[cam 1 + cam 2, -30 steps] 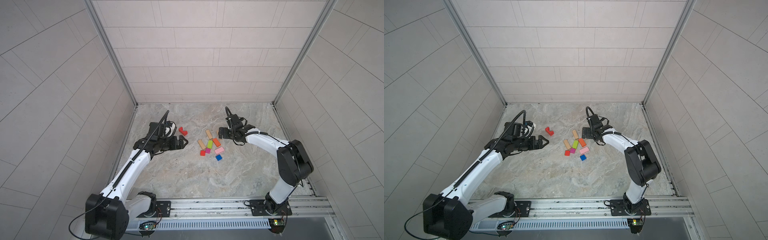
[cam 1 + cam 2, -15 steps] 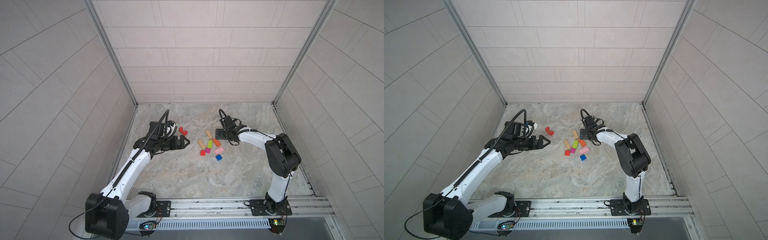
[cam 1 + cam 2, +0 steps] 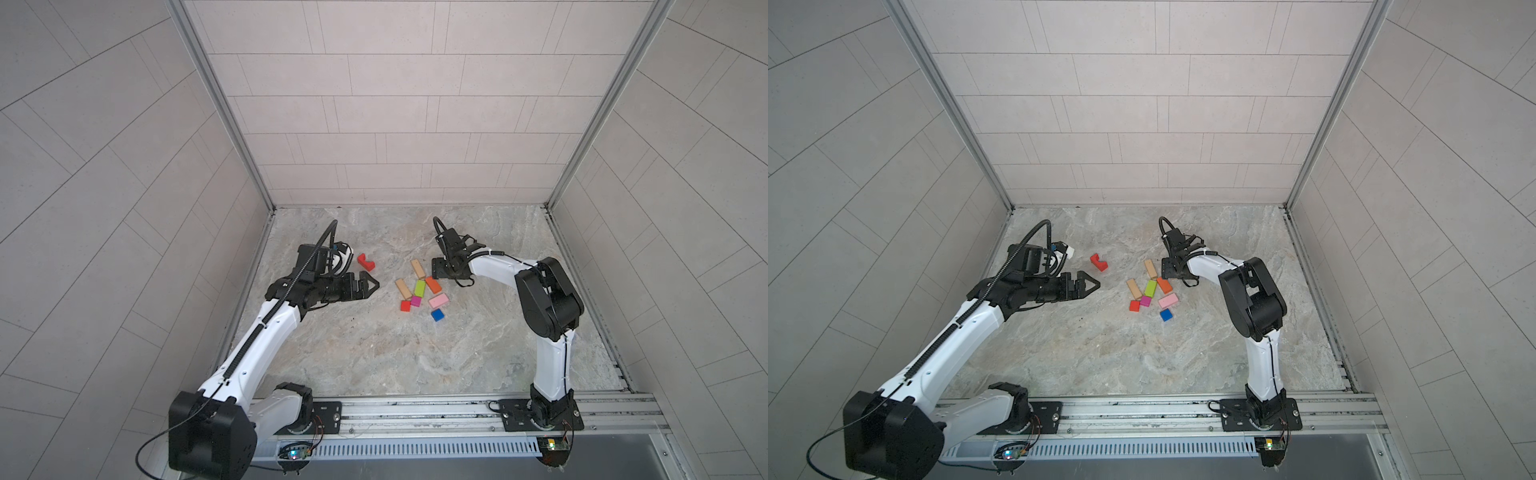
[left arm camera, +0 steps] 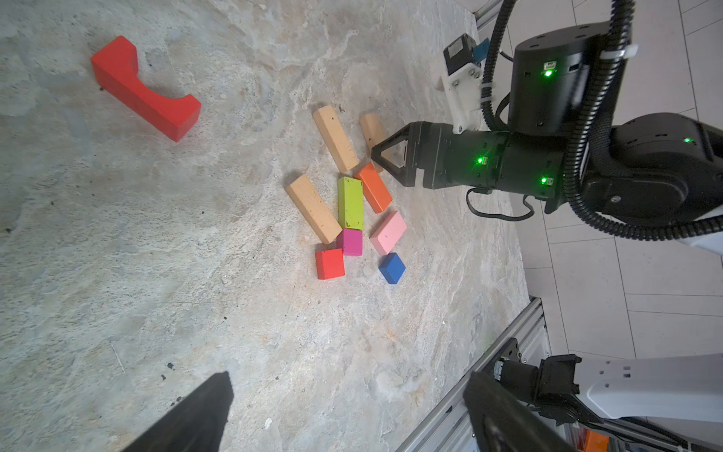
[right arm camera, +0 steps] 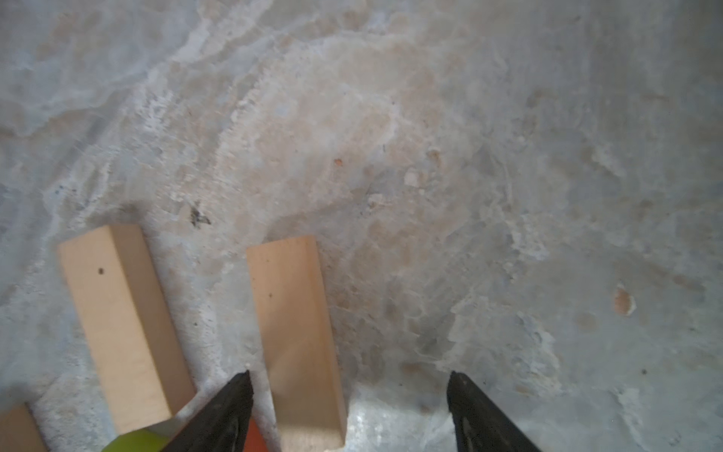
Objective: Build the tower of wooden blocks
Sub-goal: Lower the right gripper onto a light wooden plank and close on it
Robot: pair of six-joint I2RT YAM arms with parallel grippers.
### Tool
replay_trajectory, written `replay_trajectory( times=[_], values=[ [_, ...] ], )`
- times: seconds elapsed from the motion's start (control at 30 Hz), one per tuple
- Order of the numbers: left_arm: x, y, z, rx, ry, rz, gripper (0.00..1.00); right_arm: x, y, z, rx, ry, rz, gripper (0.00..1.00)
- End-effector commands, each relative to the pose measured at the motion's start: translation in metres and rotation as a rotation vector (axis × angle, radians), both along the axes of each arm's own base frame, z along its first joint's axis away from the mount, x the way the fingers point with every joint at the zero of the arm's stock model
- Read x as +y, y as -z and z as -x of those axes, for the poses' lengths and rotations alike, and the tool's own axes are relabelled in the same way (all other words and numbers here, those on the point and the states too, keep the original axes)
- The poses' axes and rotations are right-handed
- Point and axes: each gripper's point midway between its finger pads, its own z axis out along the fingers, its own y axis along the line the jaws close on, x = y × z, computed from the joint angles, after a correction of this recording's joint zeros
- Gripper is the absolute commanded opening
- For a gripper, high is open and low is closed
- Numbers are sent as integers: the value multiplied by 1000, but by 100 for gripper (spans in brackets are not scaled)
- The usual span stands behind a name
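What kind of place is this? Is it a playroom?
Probably a robot test booth, not a playroom: two white-and-black robot arms stand on a silver metal rail, pale tiled panel walls box in a marbled grey tabletop, and small coloured wooden blocks lie scattered there.

The blocks (image 3: 419, 287) lie flat in a cluster on the counter (image 3: 374, 353). The notched piece (image 3: 365, 262) lies apart, left of and behind them.

No text, label or number can be read anywhere.
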Motion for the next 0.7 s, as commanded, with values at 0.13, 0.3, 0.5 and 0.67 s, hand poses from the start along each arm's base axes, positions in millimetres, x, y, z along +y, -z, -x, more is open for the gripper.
replay_trajectory(
  times=[0.13,0.3,0.5,0.67],
  values=[
    [2,1,-1,-10,-16,-5,100,-9,18,14,56,2,22,84],
    [3,0,-1,-12,-18,-5,100,-24,18,16,54,41,41,97],
    [3,-3,0,-24,-22,-8,100,-53,10,16,28,121,84,99],
    [4,-3,0,-27,-23,-10,100,-76,-4,17,10,164,189,99]
  ],
)
